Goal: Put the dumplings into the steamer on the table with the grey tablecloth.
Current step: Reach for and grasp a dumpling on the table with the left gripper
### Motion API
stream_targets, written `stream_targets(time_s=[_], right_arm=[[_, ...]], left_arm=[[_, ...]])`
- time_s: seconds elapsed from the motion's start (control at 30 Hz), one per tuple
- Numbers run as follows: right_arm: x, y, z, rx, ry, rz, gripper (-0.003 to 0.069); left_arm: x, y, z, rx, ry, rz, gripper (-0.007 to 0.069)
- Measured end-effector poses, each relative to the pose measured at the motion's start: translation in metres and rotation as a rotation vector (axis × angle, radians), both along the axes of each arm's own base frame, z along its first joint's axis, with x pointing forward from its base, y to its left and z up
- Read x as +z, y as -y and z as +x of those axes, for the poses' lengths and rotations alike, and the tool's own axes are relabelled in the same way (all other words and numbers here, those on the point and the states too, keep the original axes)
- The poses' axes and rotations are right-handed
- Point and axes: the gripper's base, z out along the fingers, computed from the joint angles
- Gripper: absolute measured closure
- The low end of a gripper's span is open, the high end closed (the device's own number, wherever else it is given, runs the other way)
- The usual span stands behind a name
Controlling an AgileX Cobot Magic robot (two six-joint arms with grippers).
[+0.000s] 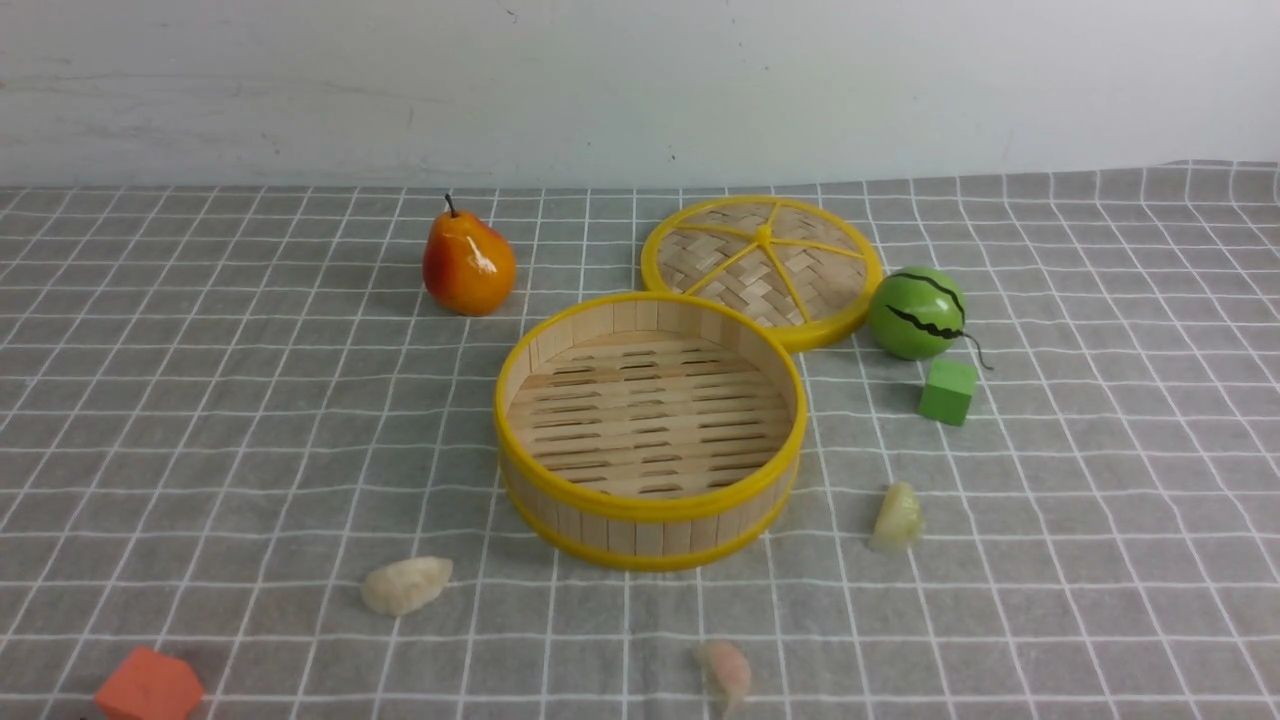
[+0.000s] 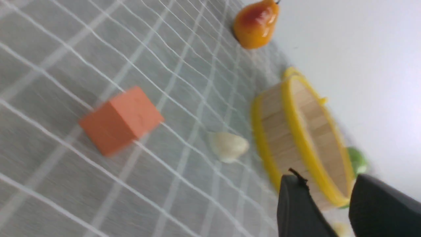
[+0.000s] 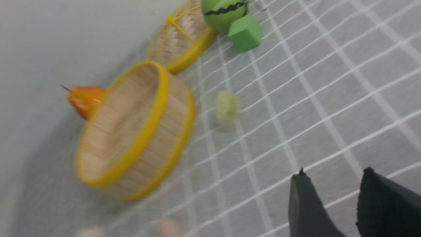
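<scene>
The bamboo steamer stands empty in the middle of the grey grid cloth. The cream-white dumpling lies at its front left, the pale pink dumpling by the front edge, the yellow-green dumpling at its right. Neither gripper shows in the front view. My left gripper is open and empty above the cloth, with the white dumpling and steamer ahead. My right gripper is open and empty, with the yellow-green dumpling and steamer ahead.
The flat woven lid lies behind the steamer. A pear stands at the back left. A small watermelon and a green cube sit at the right. An orange block lies at the front left corner.
</scene>
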Motion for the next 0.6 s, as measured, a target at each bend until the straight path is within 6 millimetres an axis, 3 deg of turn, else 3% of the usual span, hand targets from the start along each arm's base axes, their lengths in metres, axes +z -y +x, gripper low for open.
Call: stream_targets(time_s=[0.07,0.13,0.33,0.43,0.5,0.53,0.6], right_arm=[[0.002,-0.004,0.0,0.003,-0.015,0.182,0.0419],[0.004,-0.005,0.0,0.006,-0.014,0.241,0.0419],[0.005,-0.004,0.0,0.008,0.027,0.166,0.0419],[0.007,-0.003,0.001,0.018,0.061,0.075,0.0419],[0.021,-0.003,0.0,0.044,0.132,-0.052,0.044],[0.023,-0.003,0.0,0.044,0.136,-0.052,0.0443],[0.047,-0.003,0.002,0.059,0.178,-0.158,0.0516]], left_arm=[[0.004,0.003,0.0,-0.003,0.007,-0.206,0.0387],[0.006,0.004,0.0,-0.002,0.014,-0.281,0.0387],[0.009,0.003,0.001,0.011,0.036,-0.374,0.0387],[0.015,0.007,-0.001,-0.036,0.045,-0.304,0.0387],[0.044,0.013,-0.009,-0.137,0.116,-0.09,0.0406],[0.043,0.014,-0.009,-0.144,0.114,-0.081,0.041],[0.069,0.017,-0.011,-0.206,0.109,0.095,0.0477]])
